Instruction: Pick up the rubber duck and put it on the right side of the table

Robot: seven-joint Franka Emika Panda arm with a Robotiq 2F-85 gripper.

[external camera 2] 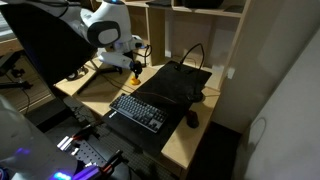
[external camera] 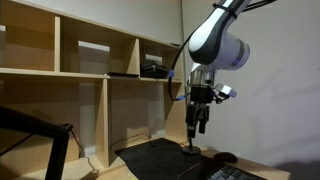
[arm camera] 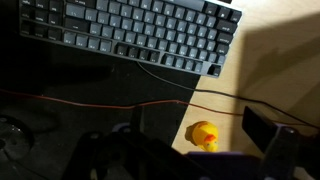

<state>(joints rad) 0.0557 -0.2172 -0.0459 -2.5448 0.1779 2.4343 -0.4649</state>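
The rubber duck [arm camera: 203, 135] is small and yellow with an orange beak. It sits on the light wood table [arm camera: 270, 60], just beside the edge of the black mat [arm camera: 60, 100]. My gripper [arm camera: 188, 142] is open and hangs above the duck, not touching it. In an exterior view the gripper [external camera 2: 135, 64] hovers over the table's far left part, with a small yellow spot [external camera 2: 135, 71] under it. In an exterior view the gripper [external camera: 200, 122] points down; the duck is not visible there.
A dark keyboard [arm camera: 140, 30] lies on the mat [external camera 2: 178, 85], near the table's front edge [external camera 2: 138, 110]. Thin cables [arm camera: 150, 102] run past the duck. A black mouse [external camera 2: 190, 118] lies near the mat. An open wooden shelf unit [external camera: 90, 70] stands behind.
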